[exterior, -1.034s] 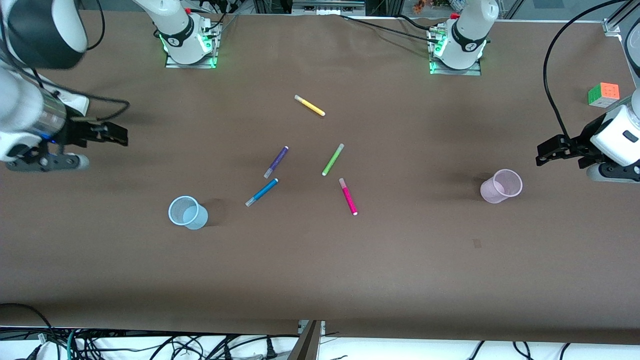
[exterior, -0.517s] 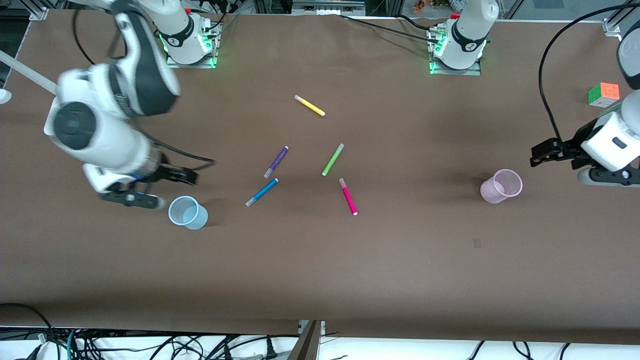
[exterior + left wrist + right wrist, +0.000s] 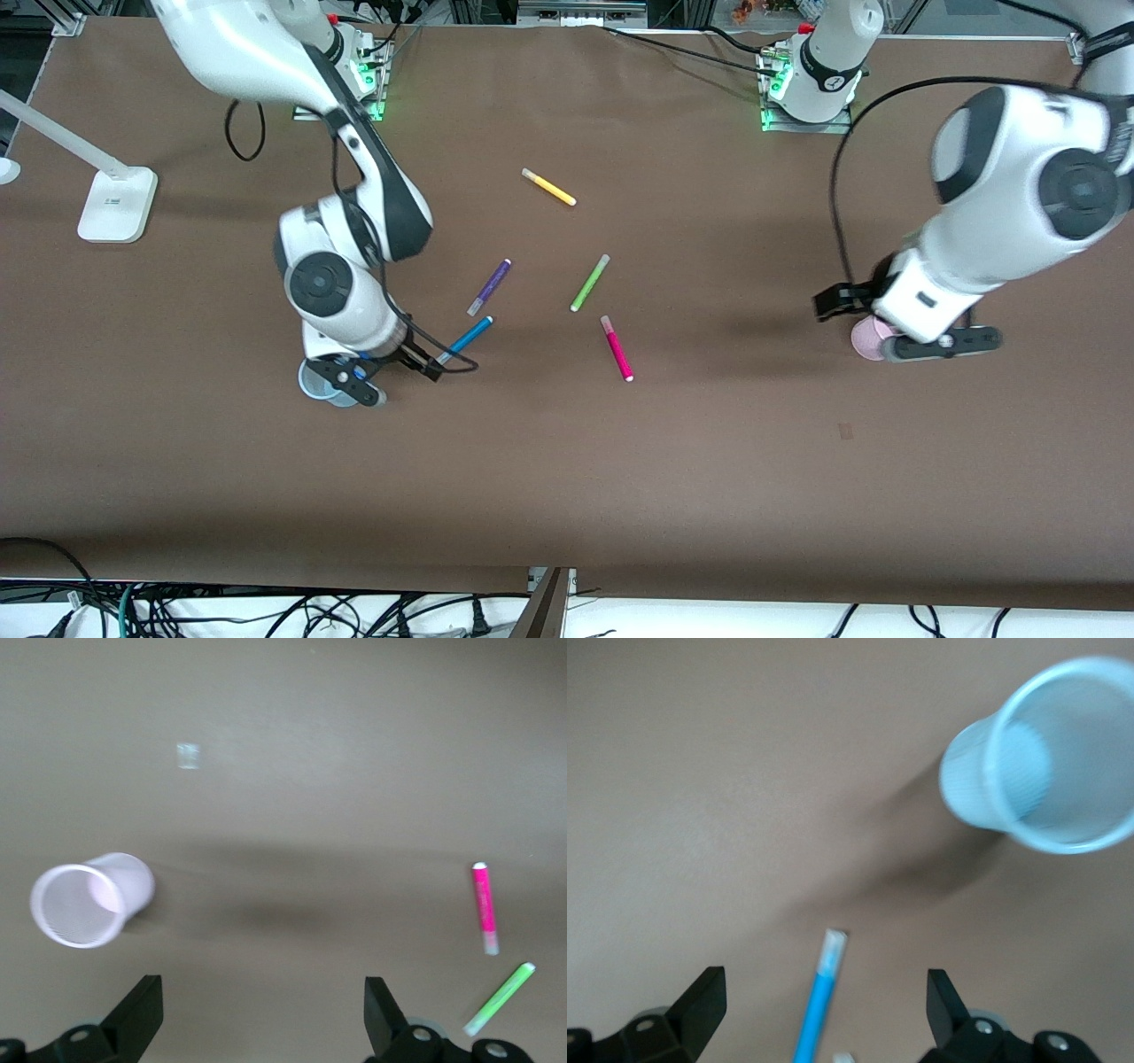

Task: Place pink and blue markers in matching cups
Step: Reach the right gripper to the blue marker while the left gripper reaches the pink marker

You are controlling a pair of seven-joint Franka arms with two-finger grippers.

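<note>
The blue marker lies on the table beside the pale blue cup, which stands upright, partly hidden under the right hand. My right gripper is open and empty over the marker's pale cap end. In the right wrist view the marker lies between the open fingers and the blue cup is off to one side. The pink marker lies mid-table. The pink cup stands partly under the left hand. My left gripper is open and empty beside it. The left wrist view shows the pink cup and pink marker.
A purple marker, a lime-green marker and a yellow marker lie farther from the front camera than the two task markers. A white lamp base stands at the right arm's end of the table.
Both arms have swung in from the table's ends. The right gripper has moved over the blue cup and the blue marker's end. The left gripper has moved over the pink cup.
</note>
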